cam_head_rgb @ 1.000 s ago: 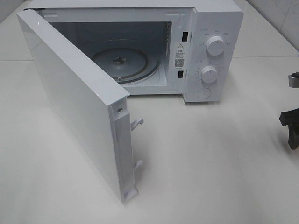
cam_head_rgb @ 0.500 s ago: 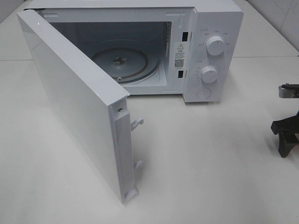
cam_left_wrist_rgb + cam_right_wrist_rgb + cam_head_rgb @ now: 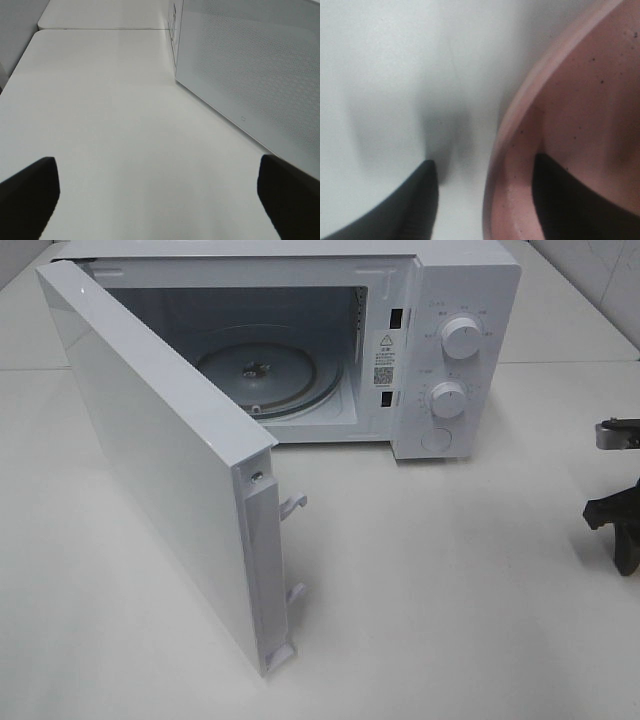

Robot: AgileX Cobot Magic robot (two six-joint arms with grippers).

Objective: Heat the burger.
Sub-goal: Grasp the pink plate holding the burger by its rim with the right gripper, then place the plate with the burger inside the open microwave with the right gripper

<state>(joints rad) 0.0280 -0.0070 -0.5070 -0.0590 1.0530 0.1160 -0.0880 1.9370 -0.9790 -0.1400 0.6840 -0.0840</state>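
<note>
- The left gripper (image 3: 160,200) hovered low over the white table (image 3: 100,125), near the microwave door (image 3: 250,65), its jaws spread wide with nothing between them.
- The right gripper (image 3: 485,167) stood part open astride the rim of the pink plate (image 3: 530,95), one finger inside and one outside with a gap.
- The microwave (image 3: 445,300) stood open, showing its glass turntable (image 3: 270,375).
- The burger was out of view, so its place could not be told.
</note>
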